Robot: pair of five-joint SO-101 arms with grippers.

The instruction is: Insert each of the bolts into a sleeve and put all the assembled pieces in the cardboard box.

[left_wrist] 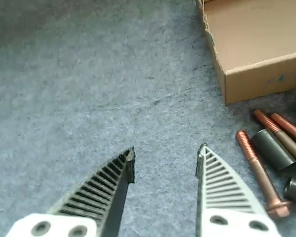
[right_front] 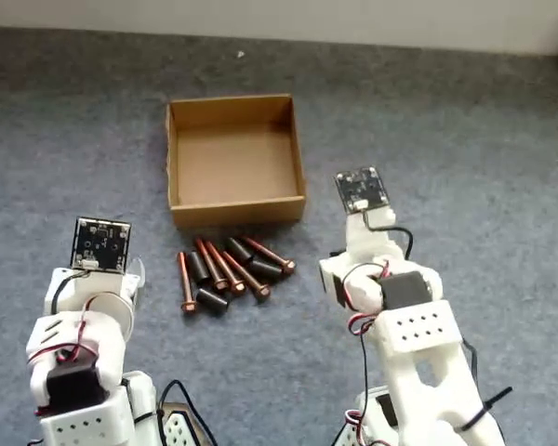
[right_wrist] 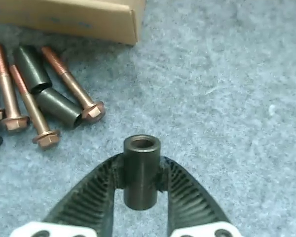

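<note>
My right gripper is shut on a dark sleeve, held upright with its open bore facing the camera, above the grey carpet. Beside it lies a pile of several copper bolts and dark sleeves. In the high view this pile lies just in front of the cardboard box, between the two arms. My left gripper hovers open over bare carpet, with several bolts and sleeves off to one side. The box's corner appears beyond them.
Grey carpet covers the whole table. The left arm stands at the front left and the right arm at the front right. The box holds nothing visible inside. Open carpet lies left and right of the box.
</note>
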